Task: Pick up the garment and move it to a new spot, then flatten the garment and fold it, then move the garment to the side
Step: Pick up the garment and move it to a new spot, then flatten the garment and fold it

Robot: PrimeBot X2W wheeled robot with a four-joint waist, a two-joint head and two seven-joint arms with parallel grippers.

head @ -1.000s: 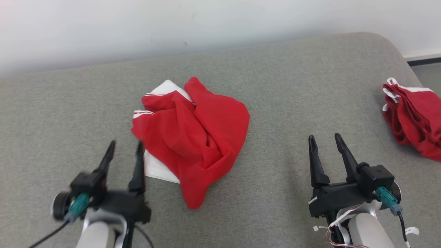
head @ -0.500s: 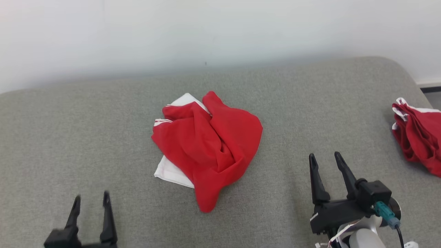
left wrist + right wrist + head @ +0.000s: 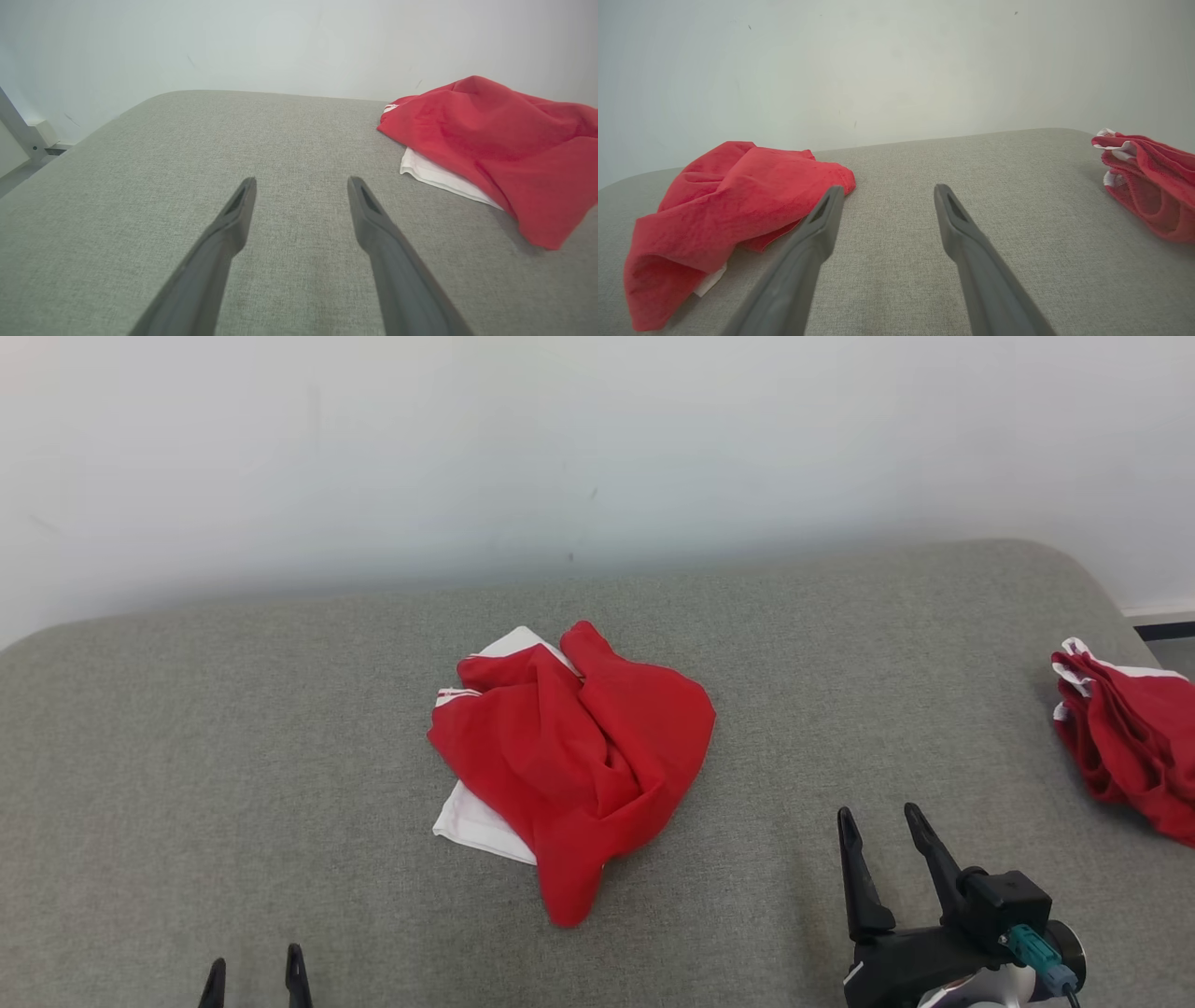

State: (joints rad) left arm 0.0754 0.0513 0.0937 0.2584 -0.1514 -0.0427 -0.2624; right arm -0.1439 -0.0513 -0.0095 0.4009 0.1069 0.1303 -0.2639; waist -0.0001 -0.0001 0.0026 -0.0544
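In the head view, two red cloth items are counted. One crumpled red fabric garment with white panels (image 3: 574,765) is seen lying at the centre of the frame on a grey padded fabric surface (image 3: 233,756). One bunched red-and-white cloth heap (image 3: 1130,737) is cut off by the right edge. Wide bare fabric is left between them and to the garment's left. The surface's rounded far corner is seen at the upper right, below a white wall (image 3: 597,448). The left gripper (image 3: 256,959) is shown at the bottom left with fingers apart, and the right gripper (image 3: 878,812) at the lower right, likewise spread.

In the left wrist view, the left gripper (image 3: 301,179) is held parted and empty over bare fabric, with the garment (image 3: 490,126) at the right.

In the right wrist view, the right gripper (image 3: 888,187) is spread with nothing between its fingers. The garment (image 3: 738,196) is seen at the left and the heap (image 3: 1153,186) at the right edge, with open surface between.
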